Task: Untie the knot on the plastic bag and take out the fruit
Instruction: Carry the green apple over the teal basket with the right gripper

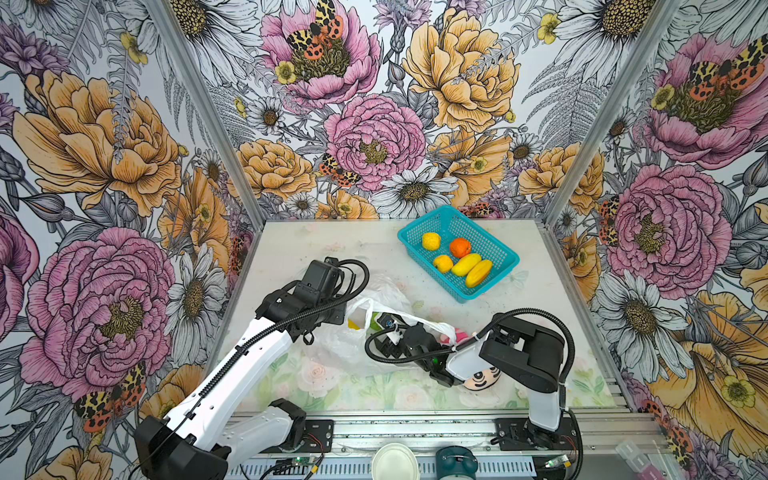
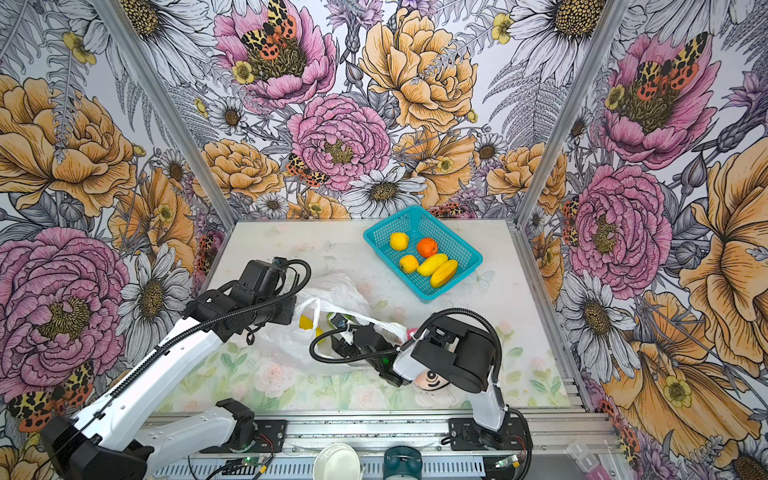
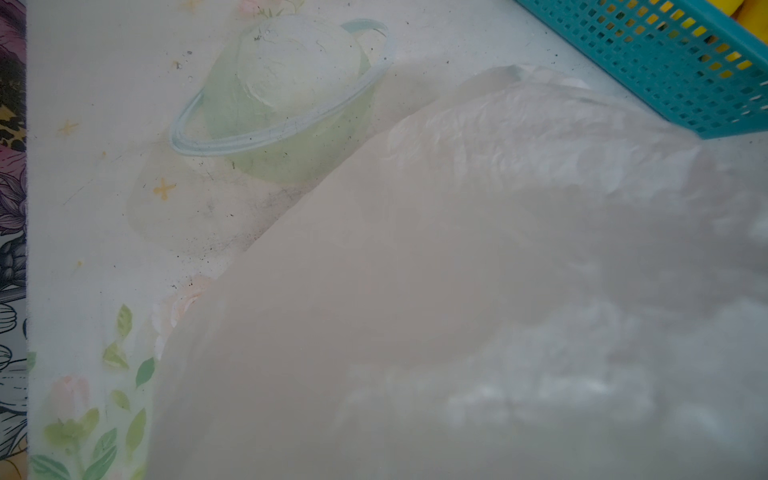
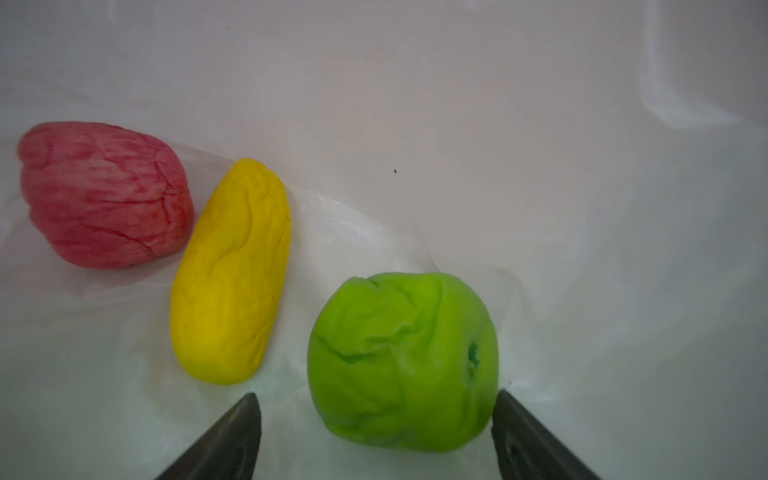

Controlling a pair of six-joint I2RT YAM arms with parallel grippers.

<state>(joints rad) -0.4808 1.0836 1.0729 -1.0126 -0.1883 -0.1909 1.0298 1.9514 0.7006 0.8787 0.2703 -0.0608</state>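
The white plastic bag (image 1: 349, 345) lies mid-table with its mouth open; the knot is out of view. My left gripper (image 1: 341, 318) is at the bag's raised handle edge, shut on the film, which veils much of the left wrist view (image 3: 457, 311). My right gripper (image 4: 376, 395) reaches inside the bag, open, with the green fruit (image 4: 403, 361) between its fingertips. Beside that lie an elongated yellow fruit (image 4: 232, 274) and a pink fruit (image 4: 104, 195). The teal basket (image 1: 424, 222) holds two round yellow fruits, an orange one (image 1: 460, 247) and two elongated yellow ones.
A plush doll's face (image 1: 480, 380) peeks from under the right arm near the table's front. The basket (image 3: 665, 62) stands at the back right, close to the bag. A white cup (image 1: 394, 461) and a teal object (image 1: 456, 461) sit beyond the front rail.
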